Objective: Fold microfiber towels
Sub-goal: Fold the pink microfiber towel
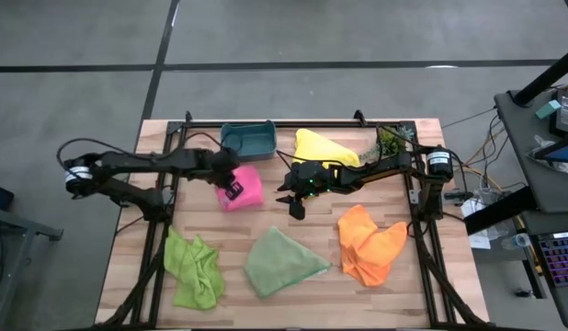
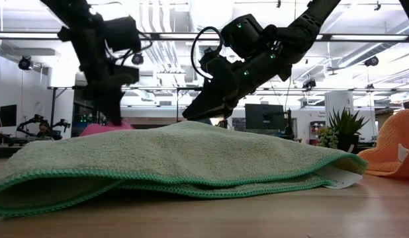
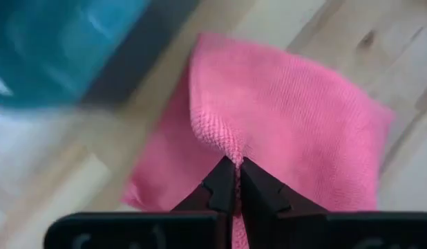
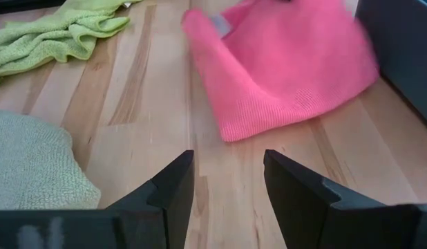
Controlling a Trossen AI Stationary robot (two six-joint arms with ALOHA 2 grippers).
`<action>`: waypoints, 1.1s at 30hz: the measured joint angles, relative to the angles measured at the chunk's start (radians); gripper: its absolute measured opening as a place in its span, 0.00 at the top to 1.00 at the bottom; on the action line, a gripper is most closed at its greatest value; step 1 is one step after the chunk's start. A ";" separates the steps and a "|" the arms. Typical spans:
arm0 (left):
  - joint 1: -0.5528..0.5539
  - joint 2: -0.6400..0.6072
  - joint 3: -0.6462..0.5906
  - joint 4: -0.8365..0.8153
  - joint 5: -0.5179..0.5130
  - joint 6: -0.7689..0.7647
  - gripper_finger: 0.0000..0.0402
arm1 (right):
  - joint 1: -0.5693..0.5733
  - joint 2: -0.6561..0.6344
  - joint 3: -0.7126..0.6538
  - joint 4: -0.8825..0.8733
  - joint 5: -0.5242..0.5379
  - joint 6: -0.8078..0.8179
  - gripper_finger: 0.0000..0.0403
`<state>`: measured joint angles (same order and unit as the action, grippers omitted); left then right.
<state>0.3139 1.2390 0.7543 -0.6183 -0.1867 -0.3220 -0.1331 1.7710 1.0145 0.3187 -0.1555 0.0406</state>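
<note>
Left end effector point(image 3: 235, 181), reaching in from frame left, pinched the pink towel point(image 1: 247, 188); right end effector point(image 4: 227, 181) hovered open mid-frame, its fingertips visible overhead.

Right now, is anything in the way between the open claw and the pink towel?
Nothing visible. Only bare wood table lies between the right end effector and the pink towel. The left end effector already pinches that towel's edge.
</note>
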 joint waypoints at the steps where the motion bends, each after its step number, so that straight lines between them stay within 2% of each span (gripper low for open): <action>1: 0.000 -0.001 0.010 0.000 -0.018 0.041 1.00 | 0.000 0.000 0.000 0.000 0.000 0.000 0.59; 5: 0.001 0.001 0.026 -0.002 -0.059 0.144 1.00 | 0.000 0.000 0.000 0.000 0.000 0.000 0.59; 9: 0.001 0.002 0.026 -0.034 -0.058 0.145 1.00 | 0.000 0.000 0.000 0.000 0.000 0.000 0.59; 16: 0.003 0.002 0.025 -0.100 -0.058 0.008 0.99 | 0.000 0.000 0.000 0.000 0.000 0.000 0.59; 22: 0.006 0.002 0.025 -0.101 -0.112 -0.002 0.85 | 0.000 0.000 0.000 0.000 0.000 0.001 0.59; 28: 0.007 0.002 0.055 -0.167 -0.109 0.011 0.67 | 0.000 0.000 0.000 0.000 0.000 0.001 0.59; 30: 0.007 0.002 0.083 -0.232 -0.080 0.011 0.63 | 0.000 0.000 0.000 0.000 0.000 0.001 0.59; 33: -0.004 -0.011 0.111 -0.305 0.101 0.011 0.60 | 0.000 0.000 0.000 0.000 0.000 0.001 0.59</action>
<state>0.3104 1.2280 0.8656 -0.9233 -0.0860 -0.3115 -0.1330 1.7710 1.0142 0.3188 -0.1555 0.0414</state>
